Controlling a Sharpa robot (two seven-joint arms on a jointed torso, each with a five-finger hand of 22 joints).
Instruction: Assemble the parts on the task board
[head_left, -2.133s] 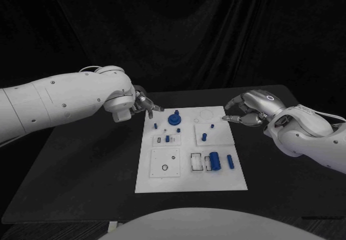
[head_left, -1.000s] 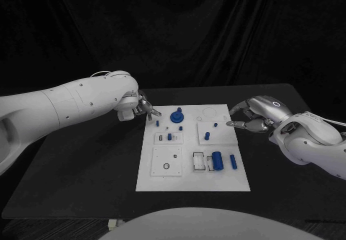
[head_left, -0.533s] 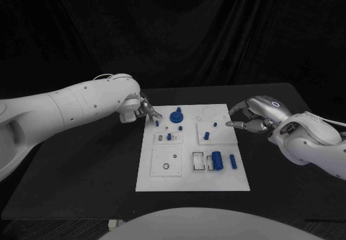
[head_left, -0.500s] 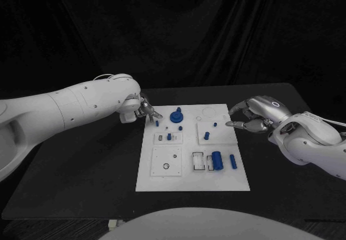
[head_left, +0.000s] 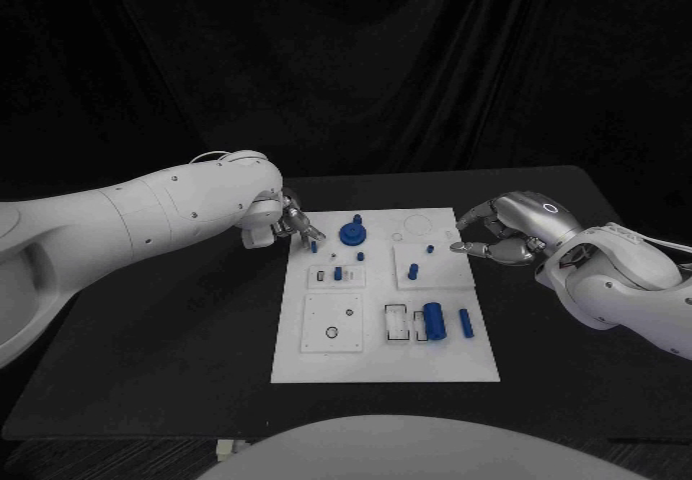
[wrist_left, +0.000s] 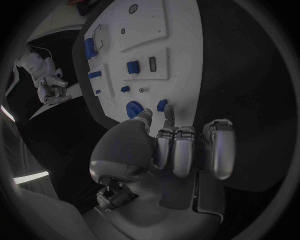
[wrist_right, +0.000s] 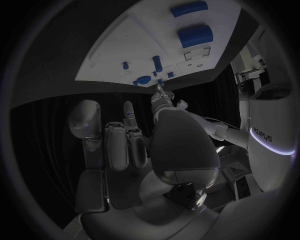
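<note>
White task board lies mid-tabletop; left hand reaches for a blue part at its far-left corner; right hand, curled, empty, hovers off its right edge.

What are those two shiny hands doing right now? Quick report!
Left robot hand reaches for small blue peg on white task board. Right robot hand hovering at board's edge, empty. Nothing blocking.

You had a black worktop before you, and a dark, creased curtain hung behind it as backdrop.
</note>
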